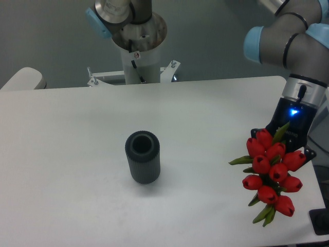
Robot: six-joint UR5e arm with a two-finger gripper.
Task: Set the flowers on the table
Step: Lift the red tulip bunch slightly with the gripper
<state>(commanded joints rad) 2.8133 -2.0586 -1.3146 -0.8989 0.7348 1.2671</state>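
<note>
The flowers (270, 172), a bunch of red tulip buds with green leaves, hang over the right end of the white table (77, 154). The buds point toward the camera and hide the stems. My gripper (291, 143) sits directly behind and above the bunch, with a blue light on its black body. Its fingers are mostly covered by the buds and appear shut on the stems. I cannot tell whether the lowest buds and leaf tips touch the tabletop.
A dark grey ribbed vase (142, 157) stands upright near the middle of the table, well left of the flowers. The arm's white base column (140, 56) rises behind the far edge. The table's right edge runs just beside the bunch.
</note>
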